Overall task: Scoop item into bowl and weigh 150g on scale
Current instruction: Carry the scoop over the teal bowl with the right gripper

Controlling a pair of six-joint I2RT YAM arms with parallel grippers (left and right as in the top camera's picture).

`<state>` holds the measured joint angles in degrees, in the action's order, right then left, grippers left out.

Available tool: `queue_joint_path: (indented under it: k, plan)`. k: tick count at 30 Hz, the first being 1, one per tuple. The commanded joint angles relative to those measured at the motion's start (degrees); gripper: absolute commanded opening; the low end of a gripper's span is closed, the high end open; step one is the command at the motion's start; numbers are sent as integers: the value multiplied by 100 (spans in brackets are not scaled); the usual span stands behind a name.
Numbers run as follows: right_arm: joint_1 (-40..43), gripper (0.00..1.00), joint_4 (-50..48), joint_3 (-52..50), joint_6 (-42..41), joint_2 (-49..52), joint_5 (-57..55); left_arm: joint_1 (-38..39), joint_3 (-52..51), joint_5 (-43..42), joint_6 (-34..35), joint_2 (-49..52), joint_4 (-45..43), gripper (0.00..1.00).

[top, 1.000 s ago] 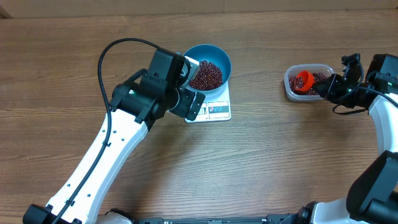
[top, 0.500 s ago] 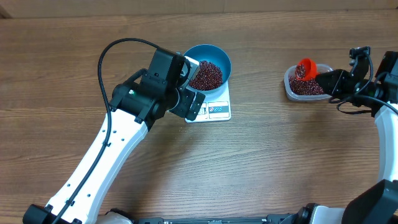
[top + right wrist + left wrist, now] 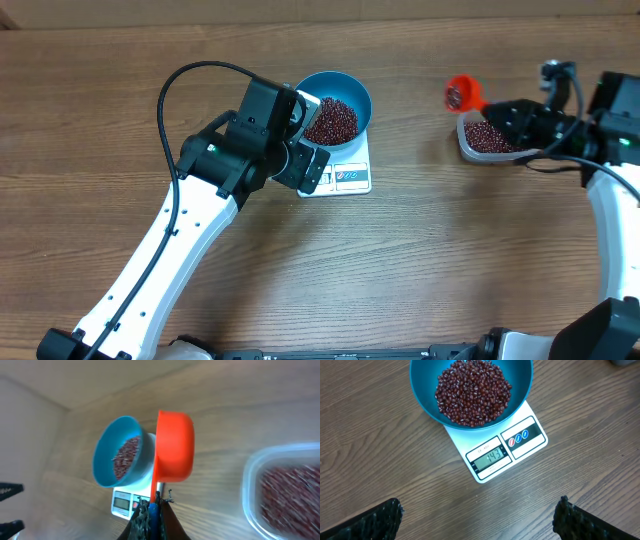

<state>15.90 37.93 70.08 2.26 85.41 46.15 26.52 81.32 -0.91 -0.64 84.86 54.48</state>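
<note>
One scoop (image 3: 461, 94) of beans (image 3: 456, 97), now aloft

Right gripper (image 3: 155, 508), bottom centre, is clamped on the thin handle of an orange scoop (image 3: 175, 445). The scoop cup is raised above the table (image 3: 250, 395); its contents are hidden. Behind it a blue bowl (image 3: 106, 442) holding beans (image 3: 125, 455) sits on a white scale (image 3: 122, 503). A clear tub (image 3: 248, 477) of beans lies at right, blurred.

Bright, even light; soft shadows. Overhead, left wrist views sharp; right wrist view blurred.
</note>
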Motion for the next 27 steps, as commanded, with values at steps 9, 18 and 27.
queue_joint_path:
  k: [9, 18, 27]
  plan:
    - [-1462, 4, -1088, 203, -551, -140, -728, -28, 92, -59, -109, -11, -11, 100]
    - [-2295, 4, -1425, 203, -549, 28, -1379, -26, 92, -61, -109, -11, -11, 100]
    - [-2468, 4, -1526, 199, -546, 382, -1416, -26, 92, -61, -109, -11, -11, 100]
